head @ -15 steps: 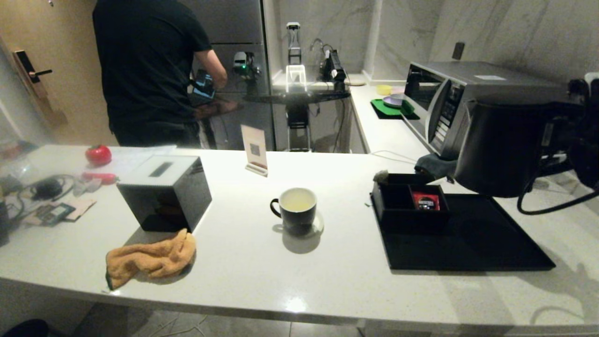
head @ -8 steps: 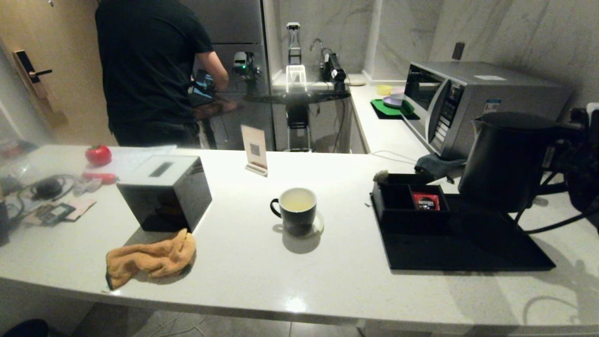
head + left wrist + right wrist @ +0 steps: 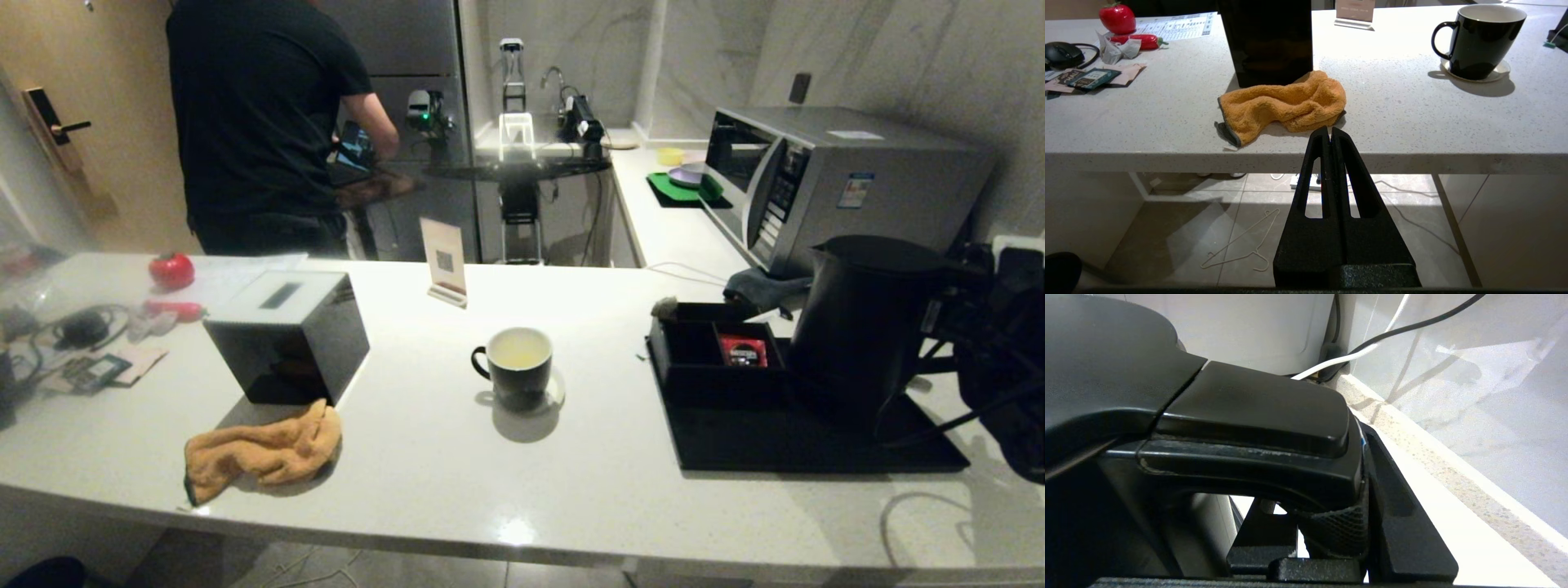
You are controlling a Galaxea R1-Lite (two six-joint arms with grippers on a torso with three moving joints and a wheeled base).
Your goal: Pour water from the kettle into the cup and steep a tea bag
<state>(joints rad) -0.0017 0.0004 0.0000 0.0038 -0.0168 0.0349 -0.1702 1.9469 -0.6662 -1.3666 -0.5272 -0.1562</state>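
Pouring appears done: the cup (image 3: 518, 362), mid-bench, holds pale water (image 3: 518, 349). Right tool (image 3: 1339, 522) grasps the handle of the kettle (image 3: 865, 327), upright just above the black tray (image 3: 816, 445). Left tool (image 3: 1329, 136) clenched, empty, parked below the bench edge. Steeping remains; no tea bag identifiable.

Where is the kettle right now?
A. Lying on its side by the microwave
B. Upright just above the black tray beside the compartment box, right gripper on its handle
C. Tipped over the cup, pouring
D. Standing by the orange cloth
B: the kettle is held upright just above the black tray next to the compartment box, with the right gripper clamped on its handle, far from the cup.
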